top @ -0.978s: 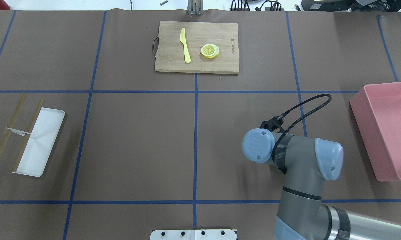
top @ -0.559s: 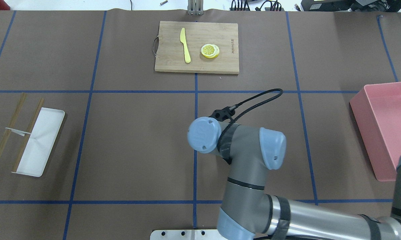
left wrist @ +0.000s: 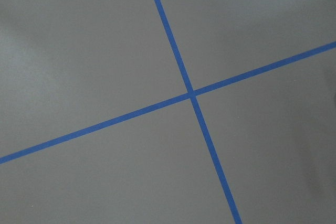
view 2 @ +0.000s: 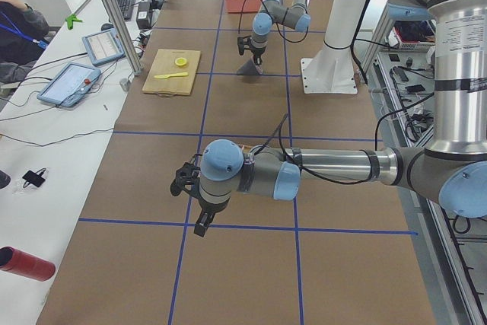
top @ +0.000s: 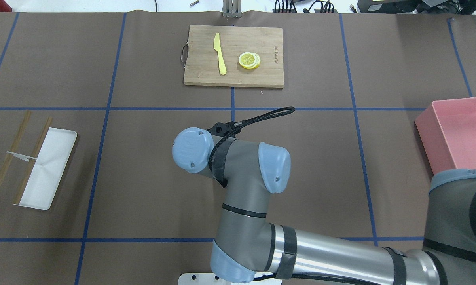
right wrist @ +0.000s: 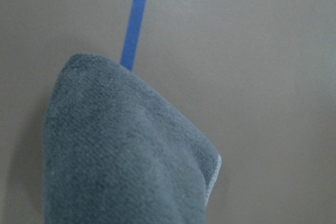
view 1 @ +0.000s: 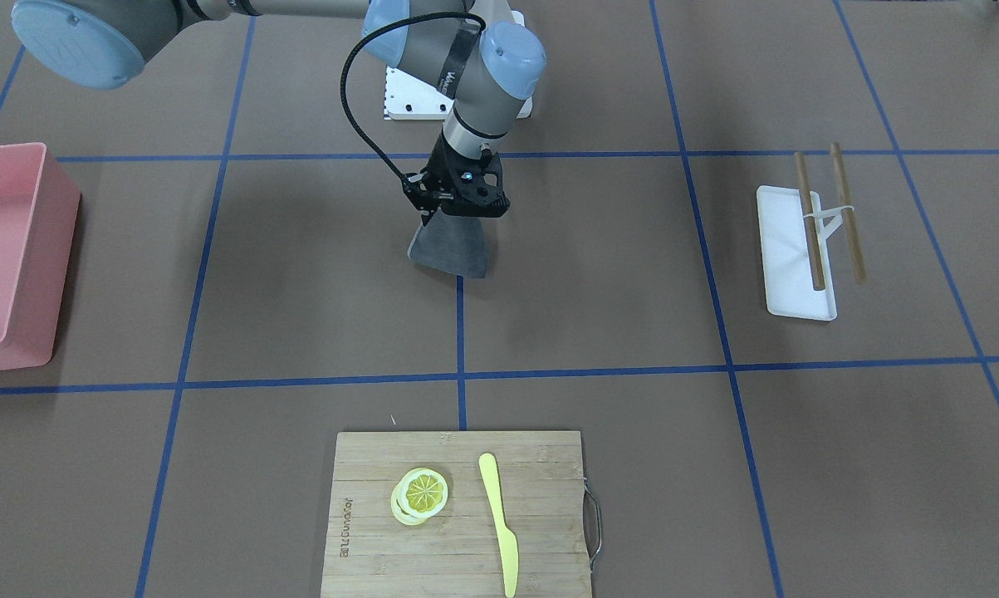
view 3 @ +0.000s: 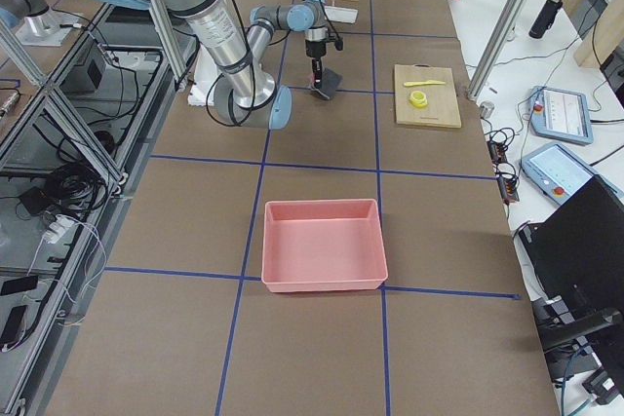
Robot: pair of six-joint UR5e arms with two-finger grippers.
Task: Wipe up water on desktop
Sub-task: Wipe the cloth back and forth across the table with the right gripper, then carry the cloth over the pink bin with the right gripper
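The brown desktop (view 1: 632, 274) with blue tape lines shows no water that I can make out. My right gripper (view 1: 457, 209) points down over the table's middle and is shut on a grey cloth (view 1: 452, 251). The cloth hangs down and its lower edge touches the desktop on a blue line. The cloth fills the lower left of the right wrist view (right wrist: 121, 156). In the overhead view the right arm (top: 238, 170) hides gripper and cloth. My left gripper (view 2: 202, 222) shows only in the exterior left view, above a tape line; I cannot tell whether it is open.
A bamboo cutting board (top: 200, 75) with lemon slices (top: 249, 60) and a yellow knife (top: 219, 53) lies at the far middle. A pink bin (top: 459, 158) stands at the right. A white tray (top: 48, 166) with chopsticks (top: 8, 156) lies at the left.
My right arm has swept left across the overhead view, from near the pink bin to the table's middle.
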